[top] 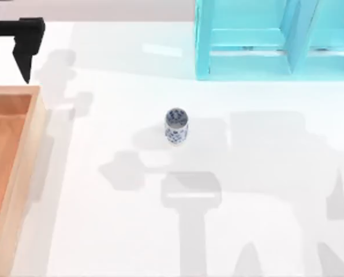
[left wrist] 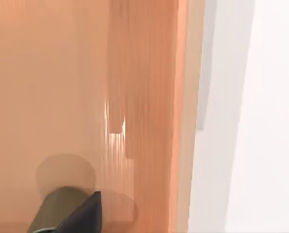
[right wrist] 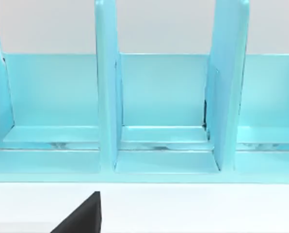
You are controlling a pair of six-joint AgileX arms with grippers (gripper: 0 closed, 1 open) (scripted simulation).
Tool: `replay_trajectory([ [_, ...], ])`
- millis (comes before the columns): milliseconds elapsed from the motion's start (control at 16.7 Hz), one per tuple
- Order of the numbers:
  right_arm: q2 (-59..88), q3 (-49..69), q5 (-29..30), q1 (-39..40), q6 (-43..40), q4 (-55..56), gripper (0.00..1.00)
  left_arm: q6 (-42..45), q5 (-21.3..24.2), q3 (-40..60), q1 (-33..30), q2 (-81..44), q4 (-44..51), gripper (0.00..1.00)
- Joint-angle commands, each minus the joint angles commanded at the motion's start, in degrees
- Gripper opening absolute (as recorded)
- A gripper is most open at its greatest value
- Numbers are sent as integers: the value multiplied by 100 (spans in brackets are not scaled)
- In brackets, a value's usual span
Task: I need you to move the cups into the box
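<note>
White table (top: 264,190) all round. My left gripper (top: 26,57) hangs near the box (top: 22,173); I cannot tell its grip. Inside sits the olive cup (left wrist: 57,213). The little white cup (top: 176,127) stands mid-table: light, hard, breakable, so I'd pinch its sides.

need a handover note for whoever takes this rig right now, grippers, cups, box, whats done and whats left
Left gripper: at the table's far left, by the far end of the wooden box. Its wrist view shows one finger over the box floor, beside the olive-grey cup.
Right arm: parked facing the turquoise shelf unit; one finger shows in its wrist view.
Done: olive-grey cup appears to be inside the box.
Left: the white cup with blue floral pattern stands upright mid-table, outside the box, and needs moving in.
</note>
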State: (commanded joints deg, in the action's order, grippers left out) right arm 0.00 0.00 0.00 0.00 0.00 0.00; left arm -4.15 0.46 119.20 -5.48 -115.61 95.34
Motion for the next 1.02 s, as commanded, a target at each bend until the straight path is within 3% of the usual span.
replay_trajectory([
  [300, 0, 0, 0, 0, 0, 0, 100, -1680, -209, 2747, -1728, -2152, 285, 100],
  [540, 0, 0, 0, 0, 0, 0, 100, -2739, -298, 4206, -2815, -3316, 317, 100],
  [720, 0, 0, 0, 0, 0, 0, 100, -3149, -328, 4677, -3232, -3731, 294, 100],
  [1020, 0, 0, 0, 0, 0, 0, 100, -3174, -320, 4693, -3249, -3763, 289, 100],
])
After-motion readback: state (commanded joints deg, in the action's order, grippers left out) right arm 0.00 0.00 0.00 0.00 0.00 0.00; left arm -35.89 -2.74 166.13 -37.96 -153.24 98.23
